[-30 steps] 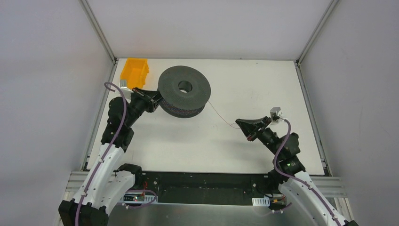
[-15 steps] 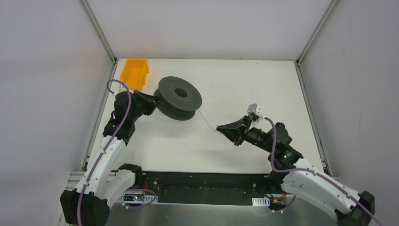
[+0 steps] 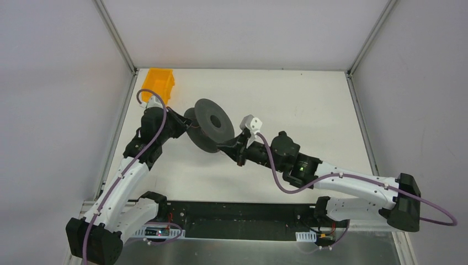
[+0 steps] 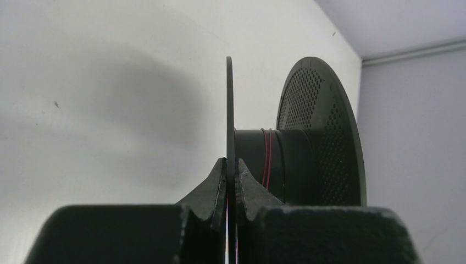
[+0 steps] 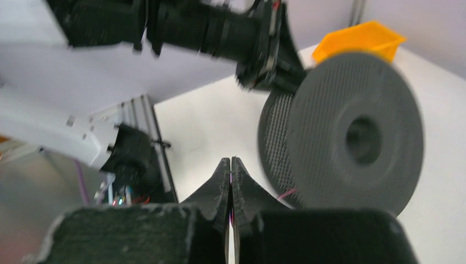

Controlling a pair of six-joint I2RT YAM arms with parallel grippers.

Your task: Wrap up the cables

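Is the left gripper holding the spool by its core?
No, the left gripper pinches the thin flange of the spool instead.

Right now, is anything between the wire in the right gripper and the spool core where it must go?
Nothing visible is. The right gripper, shut on the wire, sits beside the spool. The left gripper pinches only one flange at its rim, leaving the core between the flanges free.

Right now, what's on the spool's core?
Two thin red wire turns wrap the dark core. Its lower part is hidden behind the left tool.
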